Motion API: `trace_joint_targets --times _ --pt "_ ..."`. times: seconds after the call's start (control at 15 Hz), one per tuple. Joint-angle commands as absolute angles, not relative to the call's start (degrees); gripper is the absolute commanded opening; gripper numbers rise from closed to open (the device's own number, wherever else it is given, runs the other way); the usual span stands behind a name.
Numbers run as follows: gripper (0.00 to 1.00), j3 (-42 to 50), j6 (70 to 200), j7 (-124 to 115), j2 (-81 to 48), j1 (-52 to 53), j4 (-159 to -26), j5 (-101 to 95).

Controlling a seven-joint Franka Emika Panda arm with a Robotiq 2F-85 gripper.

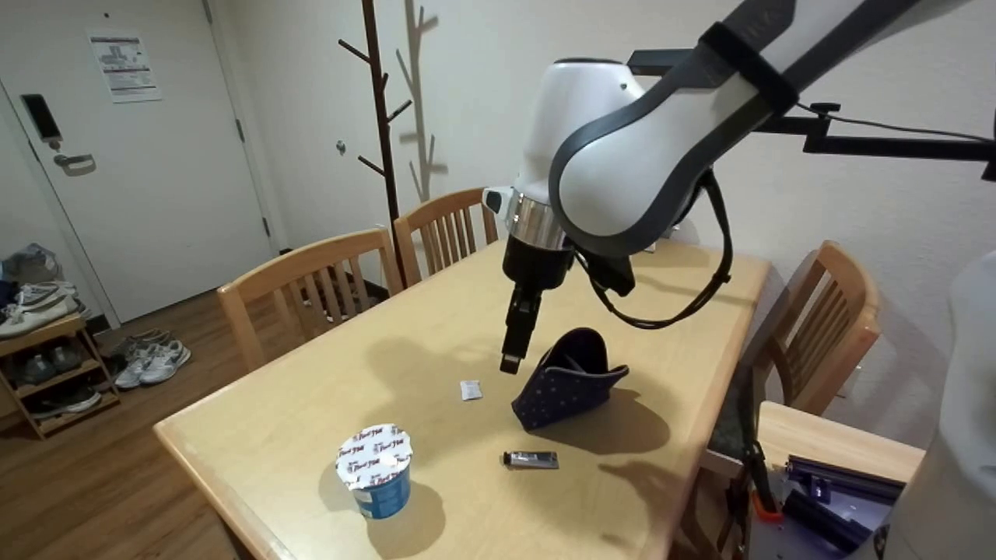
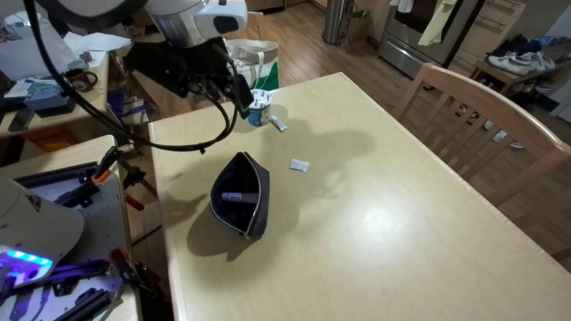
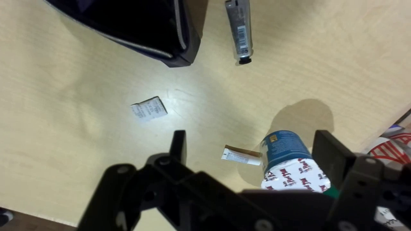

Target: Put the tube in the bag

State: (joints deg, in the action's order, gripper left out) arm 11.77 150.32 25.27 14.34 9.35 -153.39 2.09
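The tube (image 1: 531, 460) is small, dark grey with a black cap, and lies flat on the table in front of the bag. It also shows at the top of the wrist view (image 3: 240, 29). I cannot make it out in an exterior view where the arm blocks part of the table. The bag (image 1: 562, 398) is a dark navy pouch standing open; it shows in an exterior view (image 2: 264, 200) with a purple labelled tube (image 2: 240, 197) inside, and in the wrist view (image 3: 189, 48). My gripper (image 3: 252, 150) is open and empty, above the table beside the bag (image 1: 510, 364).
A blue-and-white cup (image 1: 381, 494) stands on the table, with a small white tube (image 3: 240, 157) beside it. A small white packet (image 1: 471, 390) lies near the bag. Wooden chairs (image 1: 311, 272) stand along the table's edge. A black cable (image 2: 178, 146) hangs from the arm.
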Motion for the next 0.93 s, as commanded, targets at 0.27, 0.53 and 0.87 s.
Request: trace_joint_targets --times 0.27,0.53,0.87 --pt "1.0 12.6 141.3 49.5 8.9 11.0 -153.8 18.7" --pt "1.0 8.8 145.3 41.6 2.9 5.9 -153.0 10.2" --pt "1.0 5.3 155.6 39.9 -3.8 3.2 -150.9 3.8"
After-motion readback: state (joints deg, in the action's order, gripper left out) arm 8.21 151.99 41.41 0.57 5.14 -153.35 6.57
